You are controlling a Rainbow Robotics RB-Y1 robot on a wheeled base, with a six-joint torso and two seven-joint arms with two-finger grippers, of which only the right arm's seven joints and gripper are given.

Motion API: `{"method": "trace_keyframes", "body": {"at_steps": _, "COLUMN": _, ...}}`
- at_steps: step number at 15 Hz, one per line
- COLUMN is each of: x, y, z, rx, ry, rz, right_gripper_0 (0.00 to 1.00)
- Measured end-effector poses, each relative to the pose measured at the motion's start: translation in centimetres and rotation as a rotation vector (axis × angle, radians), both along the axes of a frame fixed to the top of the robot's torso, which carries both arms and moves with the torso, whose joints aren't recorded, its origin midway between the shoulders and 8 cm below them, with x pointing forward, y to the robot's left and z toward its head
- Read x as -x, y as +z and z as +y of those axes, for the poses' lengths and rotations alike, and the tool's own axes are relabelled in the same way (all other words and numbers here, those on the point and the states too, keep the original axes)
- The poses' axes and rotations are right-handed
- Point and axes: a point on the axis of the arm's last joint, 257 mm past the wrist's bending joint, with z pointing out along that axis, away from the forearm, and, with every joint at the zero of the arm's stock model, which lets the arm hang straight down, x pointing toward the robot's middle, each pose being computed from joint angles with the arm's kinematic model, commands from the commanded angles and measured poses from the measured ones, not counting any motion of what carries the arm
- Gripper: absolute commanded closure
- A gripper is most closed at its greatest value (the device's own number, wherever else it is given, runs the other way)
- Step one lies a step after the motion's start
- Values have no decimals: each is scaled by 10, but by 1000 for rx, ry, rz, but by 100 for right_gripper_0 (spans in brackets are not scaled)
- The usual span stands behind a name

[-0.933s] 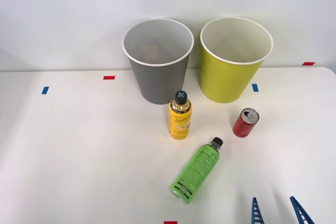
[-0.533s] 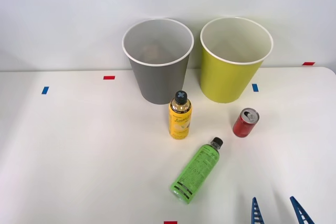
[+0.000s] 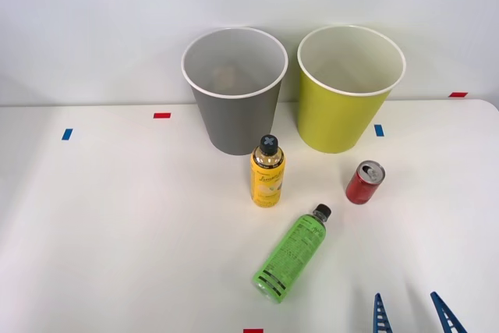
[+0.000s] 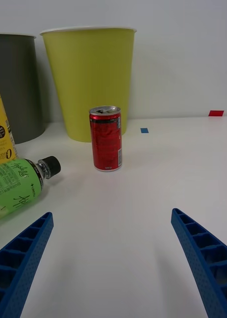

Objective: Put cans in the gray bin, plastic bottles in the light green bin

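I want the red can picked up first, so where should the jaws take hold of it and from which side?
Grip the red can around its mid-body, coming in level from the robot's side. It stands upright and apart from the bottles, and the open right gripper already faces it, so the round wall should fit between the jaws.

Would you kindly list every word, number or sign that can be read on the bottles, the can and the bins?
Yellow bottle: cursive label, partly readable: "Fresh Lemon", "0".
Its black cap: a pale "X"-shaped mark.
Green bottle: dark printed characters, not legible.
Red can: fine print, too small to read.
Gray bin and light green bin: no text.
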Motion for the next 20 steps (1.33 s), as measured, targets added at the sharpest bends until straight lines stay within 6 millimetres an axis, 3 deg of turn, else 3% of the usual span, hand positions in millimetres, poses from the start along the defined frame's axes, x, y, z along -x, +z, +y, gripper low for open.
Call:
{"method": "trace_keyframes", "body": {"at_steps": 18, "x": 0, "y": 0, "z": 0, "rx": 0, "ry": 0, "rz": 0, "right_gripper_0": 18}}
{"method": "trace_keyframes", "body": {"at_steps": 20, "x": 3, "y": -13, "z": -1, "rx": 2, "ry": -5, "rz": 29, "right_gripper_0": 18}}
